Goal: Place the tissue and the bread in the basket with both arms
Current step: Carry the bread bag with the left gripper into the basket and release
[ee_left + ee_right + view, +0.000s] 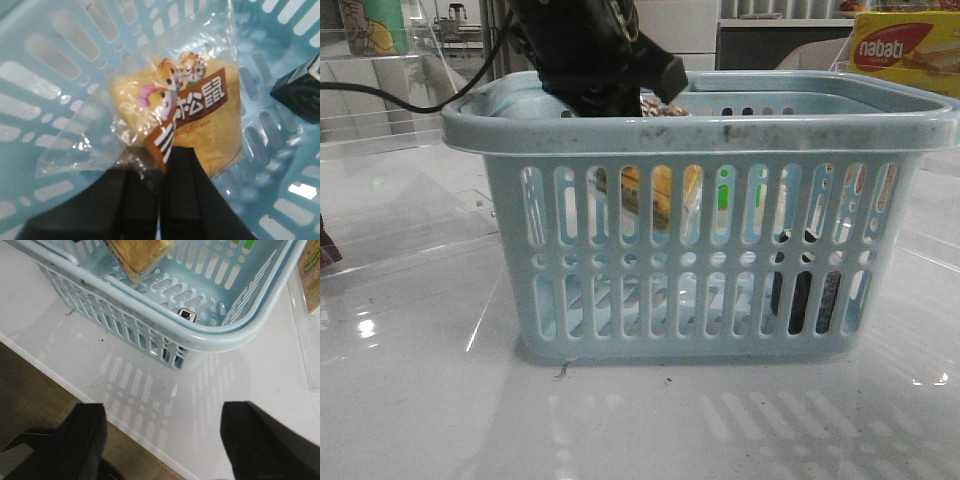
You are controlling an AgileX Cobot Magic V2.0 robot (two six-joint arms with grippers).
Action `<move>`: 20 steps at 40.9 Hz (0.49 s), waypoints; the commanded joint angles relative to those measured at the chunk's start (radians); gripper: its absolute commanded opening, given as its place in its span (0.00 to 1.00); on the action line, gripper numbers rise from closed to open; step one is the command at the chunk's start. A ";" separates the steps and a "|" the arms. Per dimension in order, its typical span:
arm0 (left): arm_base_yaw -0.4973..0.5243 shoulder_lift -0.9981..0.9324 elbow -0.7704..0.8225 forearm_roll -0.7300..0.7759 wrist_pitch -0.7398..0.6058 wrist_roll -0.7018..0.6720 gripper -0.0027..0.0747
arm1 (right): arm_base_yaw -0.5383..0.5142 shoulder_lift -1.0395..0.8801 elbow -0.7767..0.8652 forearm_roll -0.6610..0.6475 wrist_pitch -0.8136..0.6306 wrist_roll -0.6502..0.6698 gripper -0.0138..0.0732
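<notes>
The basket (700, 215) is light blue plastic, smooth but not very shiny, and its thick rim has dark scuff marks. The bread (200, 125) looks soft and crumbly, in a clear, shiny, crinkly plastic wrapper with a printed brown-and-white label just above the left gripper's (160, 165) fingers (182, 190). Those fingers are black and matt, and they pinch the wrapper. The tissue (300, 92) pack, off to the side of them, looks dark with a slight shine. The table (640, 420) is white, smooth and glossy, showing reflections of the basket's slots. The right gripper's (162, 440) fingers (80, 440) are black and dull too. Near them, past the table's edge, the floor (30, 390) looks like brown wood.
</notes>
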 commanded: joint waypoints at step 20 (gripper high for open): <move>-0.007 -0.042 -0.035 -0.006 -0.086 -0.005 0.60 | -0.005 -0.004 -0.028 -0.009 -0.061 -0.003 0.83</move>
